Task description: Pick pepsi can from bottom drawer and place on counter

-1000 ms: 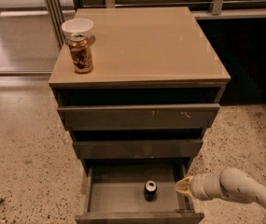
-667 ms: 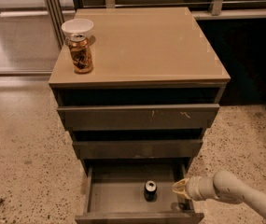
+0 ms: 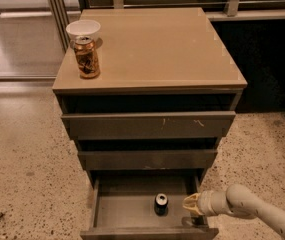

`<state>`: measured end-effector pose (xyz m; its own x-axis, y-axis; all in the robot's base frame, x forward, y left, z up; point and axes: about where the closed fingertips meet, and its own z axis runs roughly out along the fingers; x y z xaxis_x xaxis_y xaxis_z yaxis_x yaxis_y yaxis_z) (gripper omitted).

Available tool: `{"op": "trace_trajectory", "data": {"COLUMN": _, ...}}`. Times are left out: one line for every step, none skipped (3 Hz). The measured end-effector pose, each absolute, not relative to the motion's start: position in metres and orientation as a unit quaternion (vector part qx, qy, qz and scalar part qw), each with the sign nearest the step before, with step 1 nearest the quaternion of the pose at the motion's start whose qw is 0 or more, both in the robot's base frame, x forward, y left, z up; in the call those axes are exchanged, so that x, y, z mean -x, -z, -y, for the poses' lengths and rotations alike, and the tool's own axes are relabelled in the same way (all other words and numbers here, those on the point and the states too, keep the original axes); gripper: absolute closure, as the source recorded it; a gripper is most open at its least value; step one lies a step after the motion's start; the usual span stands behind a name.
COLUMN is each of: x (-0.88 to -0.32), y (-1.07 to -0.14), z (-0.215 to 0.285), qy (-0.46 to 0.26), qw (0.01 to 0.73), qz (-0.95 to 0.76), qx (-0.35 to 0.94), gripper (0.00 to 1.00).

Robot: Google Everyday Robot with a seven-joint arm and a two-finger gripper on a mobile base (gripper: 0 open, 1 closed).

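Hovering at the right side of the open bottom drawer (image 3: 124, 211), the pincer (image 3: 189, 204) points left, its pale yellowish tip level with the pepsi can (image 3: 161, 204) and just beside it, with a narrow strip of drawer floor between them. The pincer is slightly open, and it is not gripping anything that shows. Its cream-coloured arm (image 3: 249, 209) runs off to the near right corner of the scene. The pepsi can stands upright on the grey floor of the bottom drawer, a little right of the middle and towards the near edge, silver top facing up. Above the pulled-out drawer sit the middle drawer (image 3: 147, 159) and the top drawer (image 3: 147, 125), each slightly ajar with a dark gap over its front. The glossy tan table (image 3: 162, 44) caps the cabinet; at its near left corner a brown-gold patterned can (image 3: 87, 58) stands upright, with a white bowl (image 3: 83, 29) right behind it. Speckled beige floor (image 3: 27, 159) surrounds the cabinet.
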<state>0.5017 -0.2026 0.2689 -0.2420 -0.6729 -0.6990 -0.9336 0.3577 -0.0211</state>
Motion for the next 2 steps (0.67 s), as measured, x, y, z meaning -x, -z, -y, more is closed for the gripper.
{"op": "trace_trajectory", "data": {"x": -0.505, "y": -0.249, "z": 0.19, "qy": -0.219, "qw": 0.319, "qz": -0.744, "qx": 0.544, "gripper": 0.58}}
{"op": "trace_trajectory", "data": {"x": -0.51, "y": -0.231, "z": 0.177, "qy": -0.232, "qw": 0.325, "qz": -0.728, "qx": 0.558, "gripper": 0.48}}
